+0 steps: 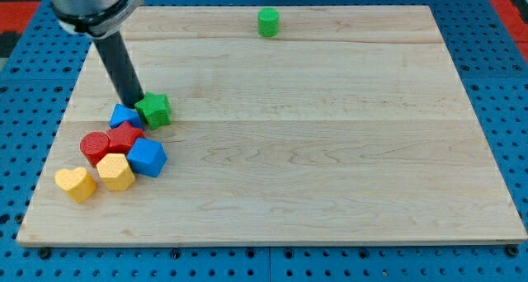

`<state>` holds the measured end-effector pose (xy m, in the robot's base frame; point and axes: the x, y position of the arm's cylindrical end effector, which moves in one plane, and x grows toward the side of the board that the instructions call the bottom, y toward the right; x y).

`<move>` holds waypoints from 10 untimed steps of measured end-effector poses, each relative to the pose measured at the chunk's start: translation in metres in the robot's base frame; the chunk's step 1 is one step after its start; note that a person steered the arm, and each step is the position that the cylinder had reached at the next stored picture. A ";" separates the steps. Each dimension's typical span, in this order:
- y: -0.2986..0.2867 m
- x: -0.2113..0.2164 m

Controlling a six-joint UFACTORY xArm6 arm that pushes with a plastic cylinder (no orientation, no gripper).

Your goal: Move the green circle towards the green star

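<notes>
Yellow heart [76, 184] nearest; my tip [134, 103], rod upright, touches green star [154, 110]; no fingers

Single cam, high front-oblique on the tabletop [330, 166].
We look down and across from the view's bottom edge; near-full board in frame, top-left corner hidden by the arm. Medium range, no second view to overlap.

The green circle [268, 22] is a small round block that stands flat on the wooden board, all alone near the view's top, a little right of the middle. The green star [154, 110] is a bumpy block that lies far away from it, at the view's left, touching the top of a bunch of other blocks
</notes>
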<state>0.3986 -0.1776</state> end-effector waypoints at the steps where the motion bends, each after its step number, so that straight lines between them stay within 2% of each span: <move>1: 0.062 -0.049; 2: 0.171 -0.063; 3: 0.237 -0.122; 4: 0.236 -0.172; 5: 0.227 -0.203; 6: 0.167 -0.200; 7: 0.137 -0.161; 8: 0.134 -0.141; 9: 0.083 -0.190; 10: 0.094 -0.206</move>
<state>0.1927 -0.0834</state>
